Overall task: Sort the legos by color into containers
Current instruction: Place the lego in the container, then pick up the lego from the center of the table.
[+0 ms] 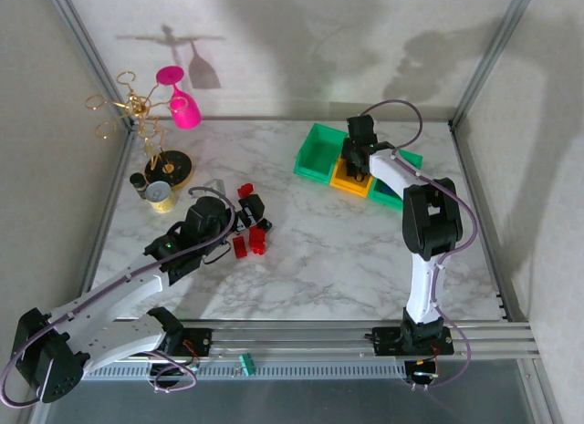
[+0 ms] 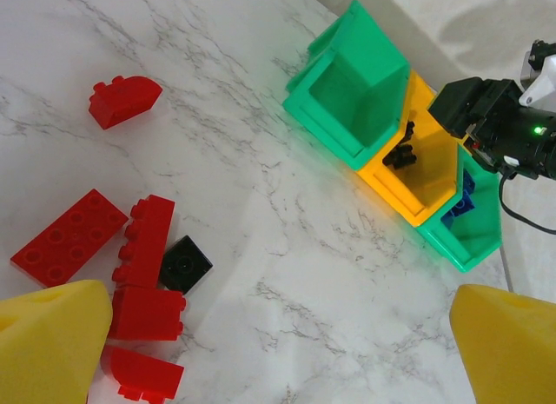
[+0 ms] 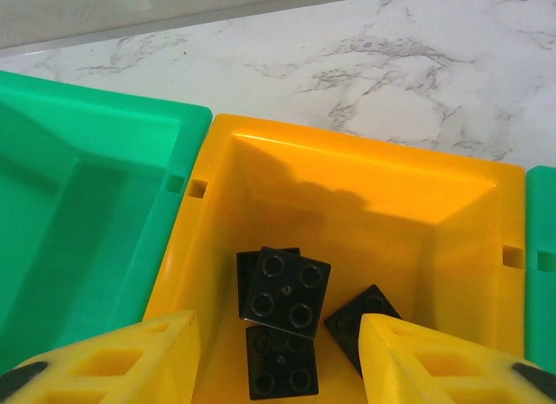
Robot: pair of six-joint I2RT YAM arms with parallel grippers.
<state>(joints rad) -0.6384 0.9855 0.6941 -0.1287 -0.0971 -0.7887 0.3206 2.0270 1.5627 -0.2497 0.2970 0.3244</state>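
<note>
Right gripper (image 3: 274,334) over yellow bin (image 3: 452,213), jaws parted, gripping nothing; black bricks (image 3: 287,291) beneath. Left gripper (image 2: 282,308) wide, empty; red bricks (image 2: 143,239) at its 9 o'clock.

White marbled bench (image 1: 347,251). Pale textured walls (image 1: 292,41) at back and both sides, aluminium corner posts (image 1: 491,59). Hard light; sharp shadows on back wall.

White-black arms (image 1: 421,283), yellow foam fingers (image 3: 113,365)
</note>
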